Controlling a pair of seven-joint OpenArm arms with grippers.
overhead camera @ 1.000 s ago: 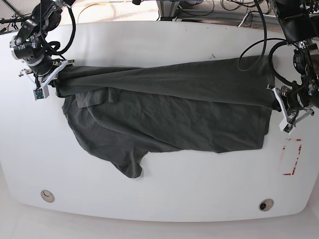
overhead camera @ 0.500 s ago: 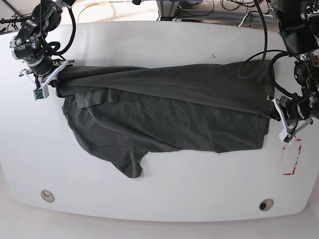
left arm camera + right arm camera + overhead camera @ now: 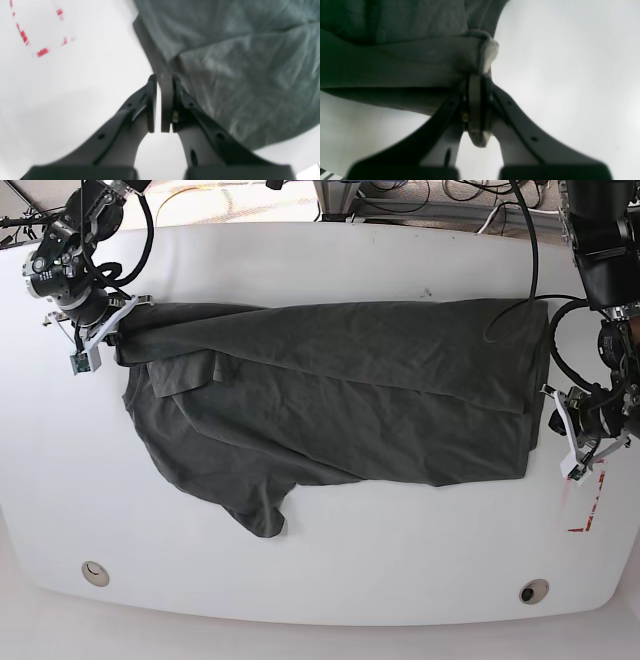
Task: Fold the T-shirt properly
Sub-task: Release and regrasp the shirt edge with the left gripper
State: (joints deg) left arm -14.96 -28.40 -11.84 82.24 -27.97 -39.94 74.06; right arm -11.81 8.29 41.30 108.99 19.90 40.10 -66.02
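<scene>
The white surface (image 3: 330, 570) carries the T-shirt (image 3: 330, 405), spread across its middle with the far part folded over. Right fingers (image 3: 476, 82) pinch a bunched fabric edge near the surface's far corner. Left fingers (image 3: 162, 82) are pressed together with nothing between them, beside red markings (image 3: 590, 500).

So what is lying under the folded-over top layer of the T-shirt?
Under the folded layer of the T-shirt lies more of the same shirt: its lower layer shows below the fold, with a sleeve reaching toward the near table edge. What the fold covers cannot be seen.
</scene>
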